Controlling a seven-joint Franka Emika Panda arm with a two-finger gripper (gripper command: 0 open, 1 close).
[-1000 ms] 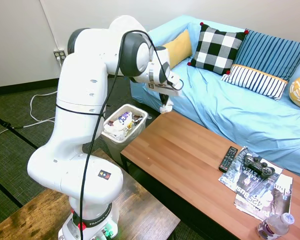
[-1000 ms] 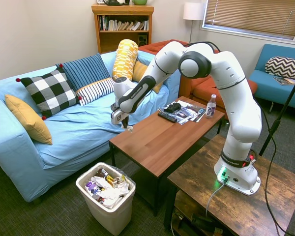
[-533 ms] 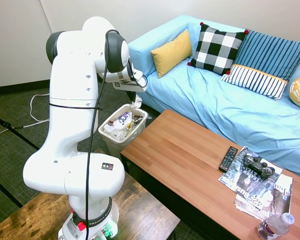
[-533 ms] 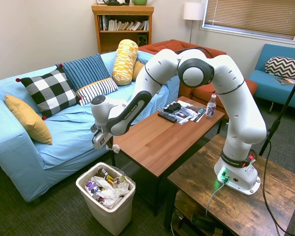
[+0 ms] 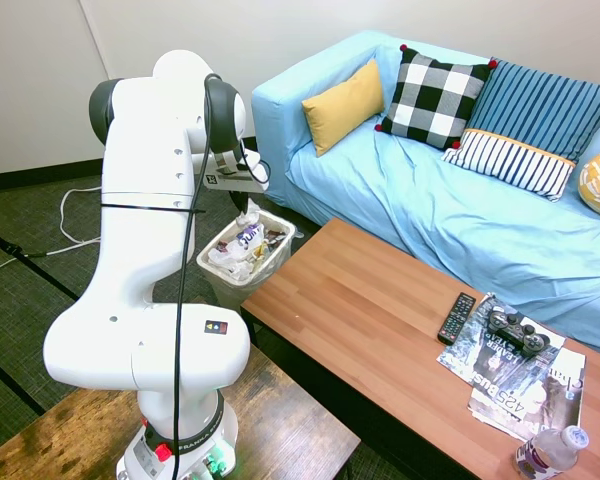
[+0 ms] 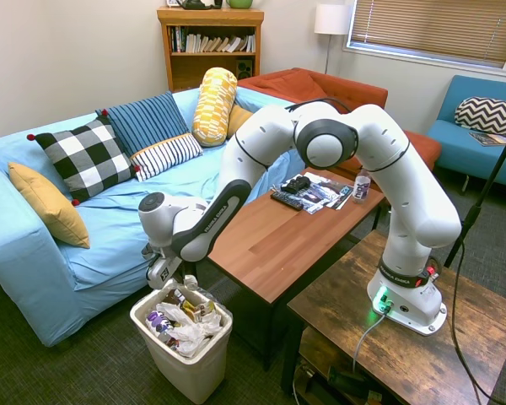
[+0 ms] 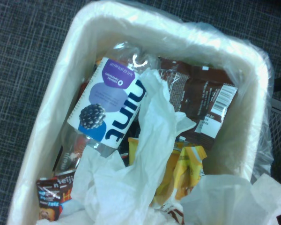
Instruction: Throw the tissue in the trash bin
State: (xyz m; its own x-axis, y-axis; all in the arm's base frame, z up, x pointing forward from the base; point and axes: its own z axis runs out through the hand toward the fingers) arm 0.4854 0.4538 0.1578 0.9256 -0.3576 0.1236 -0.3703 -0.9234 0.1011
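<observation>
The hand (image 6: pixel 185 282) hangs right above the trash bin (image 6: pixel 204 368), and its fingers pinch the tissue (image 5: pixel 247 217), a small white wad just over the rubbish. The wrist view looks straight down into the bin, at a bottle with a purple label (image 7: pixel 107 110), wrappers and crumpled white paper. In my judgement the carrying part is finished and only the release is left: the fingers must spread so the tissue falls inside the rim
</observation>
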